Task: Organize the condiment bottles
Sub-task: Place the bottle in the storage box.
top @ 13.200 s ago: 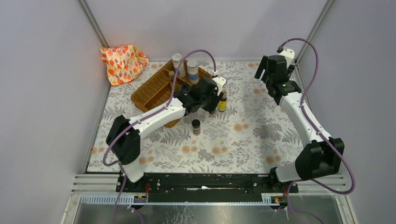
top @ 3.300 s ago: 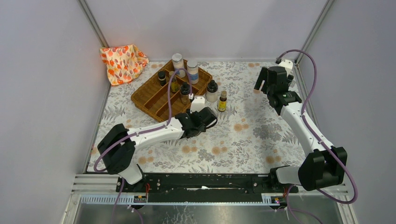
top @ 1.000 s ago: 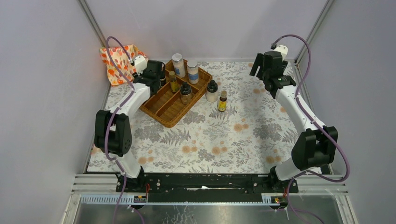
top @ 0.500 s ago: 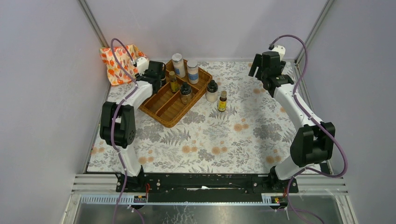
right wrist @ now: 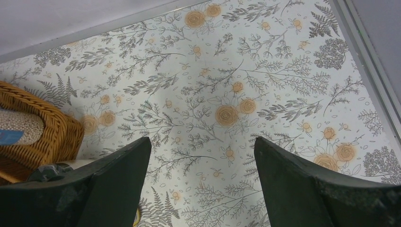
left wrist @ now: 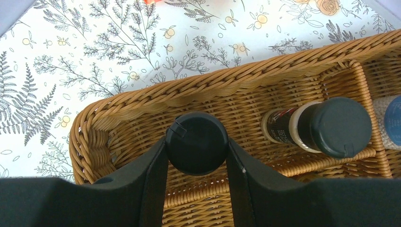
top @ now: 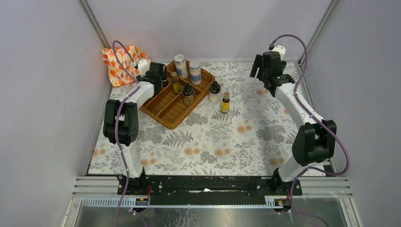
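Black-capped jar [left wrist: 196,141] clamped by left gripper [left wrist: 196,152], inside wicker tray [left wrist: 189,90].

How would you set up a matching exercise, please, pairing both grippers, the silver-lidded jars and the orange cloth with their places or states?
Things:
1. left gripper
2. right gripper
3. silver-lidded jars
4. orange cloth

Places or states:
A. at the far left corner of the table
B. open above bare table
C. standing at the far end of the wicker tray
D. closed on a black-capped jar inside the tray

Pairs: 1-D, 2-B, 3-C, 4-A.
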`<state>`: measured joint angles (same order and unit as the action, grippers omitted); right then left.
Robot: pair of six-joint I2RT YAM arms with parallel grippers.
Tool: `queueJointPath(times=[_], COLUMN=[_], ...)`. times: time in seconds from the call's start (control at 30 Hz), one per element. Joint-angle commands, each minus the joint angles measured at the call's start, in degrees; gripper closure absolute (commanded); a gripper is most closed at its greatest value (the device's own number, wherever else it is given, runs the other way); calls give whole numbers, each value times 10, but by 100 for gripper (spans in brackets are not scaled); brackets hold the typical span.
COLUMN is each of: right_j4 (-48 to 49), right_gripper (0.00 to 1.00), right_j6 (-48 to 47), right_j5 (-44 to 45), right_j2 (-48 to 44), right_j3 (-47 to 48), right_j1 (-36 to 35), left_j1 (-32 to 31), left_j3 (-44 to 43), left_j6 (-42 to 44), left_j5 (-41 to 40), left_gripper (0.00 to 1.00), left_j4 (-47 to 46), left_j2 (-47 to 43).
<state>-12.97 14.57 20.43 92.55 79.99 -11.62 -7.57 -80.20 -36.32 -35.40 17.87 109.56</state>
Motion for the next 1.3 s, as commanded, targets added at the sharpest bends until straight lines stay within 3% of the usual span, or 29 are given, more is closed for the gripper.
queueJointPath(times=[0.0,0.07,0.33,0.47,1.03,1.27], right_j4=[15,16,21,22,12,-1], right_gripper=[13,13,13,12,13,13], right_j6=[-10,-9,-8,-12,-16,-18], right_j5=[15,16,16,18,6,11], right_j2=[9,11,18,18,19,4], right_j3=[30,30,28,28,61,81], right_j1=[-10,-12,-14,-14,-17,-31], left_j1=[6,7,7,7,7,2], left_j3=[-24,-27,-29,-30,-25,-21], left_j6=[-6,-7,-8,-15,-26,-21], left_j5=[-2,-3,-3,-1,-14,-23], left_gripper=[100,96,51,41,25,24], left_j4=[-23,-17,-8,-2,15,15], left_j2=[16,19,20,20,-24,-63])
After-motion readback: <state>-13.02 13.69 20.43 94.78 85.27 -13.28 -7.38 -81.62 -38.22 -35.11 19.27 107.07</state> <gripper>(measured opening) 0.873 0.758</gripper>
